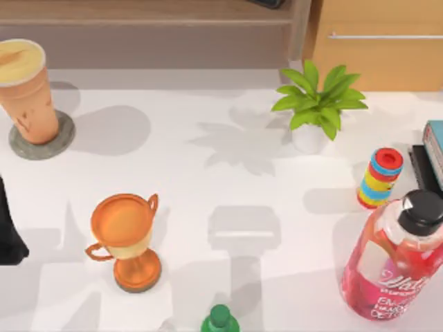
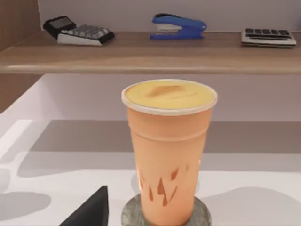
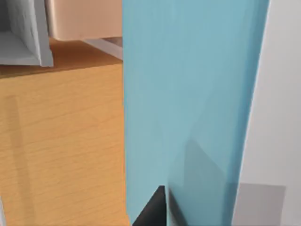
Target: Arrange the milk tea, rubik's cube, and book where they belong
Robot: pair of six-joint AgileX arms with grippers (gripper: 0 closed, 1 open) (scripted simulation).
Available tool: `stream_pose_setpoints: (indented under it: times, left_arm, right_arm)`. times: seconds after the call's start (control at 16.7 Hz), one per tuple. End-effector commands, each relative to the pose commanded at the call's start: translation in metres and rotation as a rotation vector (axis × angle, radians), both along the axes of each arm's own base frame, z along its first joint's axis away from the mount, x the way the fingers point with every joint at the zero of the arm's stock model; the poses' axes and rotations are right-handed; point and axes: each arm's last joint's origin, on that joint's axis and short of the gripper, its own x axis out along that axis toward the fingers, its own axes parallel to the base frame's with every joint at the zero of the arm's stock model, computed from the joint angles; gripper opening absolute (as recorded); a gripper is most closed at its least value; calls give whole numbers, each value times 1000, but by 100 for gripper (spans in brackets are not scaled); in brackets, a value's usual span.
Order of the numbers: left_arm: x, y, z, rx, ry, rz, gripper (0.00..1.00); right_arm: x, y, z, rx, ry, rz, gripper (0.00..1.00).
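Note:
The milk tea [image 1: 28, 90], a tall orange-tan cup with a creamy top, stands upright on a grey round coaster [image 1: 62, 142] at the table's far left. In the left wrist view the milk tea [image 2: 168, 155] stands free just ahead, and one dark finger [image 2: 91, 212] sits off to its side. My left gripper [image 1: 10, 228] is at the table's left edge, open and apart from the cup. The book [image 1: 435, 149], teal-blue, lies at the right edge. Its cover [image 3: 188, 103] looms close in the right wrist view, with a dark part of my right gripper [image 3: 151, 209] against it. The rubik's cube is out of view.
An orange trophy [image 1: 124, 238] stands front left. A potted plant [image 1: 315, 111], a striped ring stack [image 1: 379, 178], a pink bottle [image 1: 394, 259] and a green bottle cap [image 1: 220, 318] also stand here. A shelf [image 2: 141, 52] holds a calculator, stapler and keyboard. A wooden cabinet [image 1: 377, 41] is at the back right.

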Motion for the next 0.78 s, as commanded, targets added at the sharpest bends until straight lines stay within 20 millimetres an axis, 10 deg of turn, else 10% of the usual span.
stream_pose_setpoints:
  times: [0.42, 0.78]
  left_arm:
    - [0, 0, 0, 0, 0, 0, 100]
    - [0, 0, 0, 0, 0, 0, 100]
  right_arm:
    - [0, 0, 0, 0, 0, 0, 98]
    - [0, 0, 0, 0, 0, 0, 100]
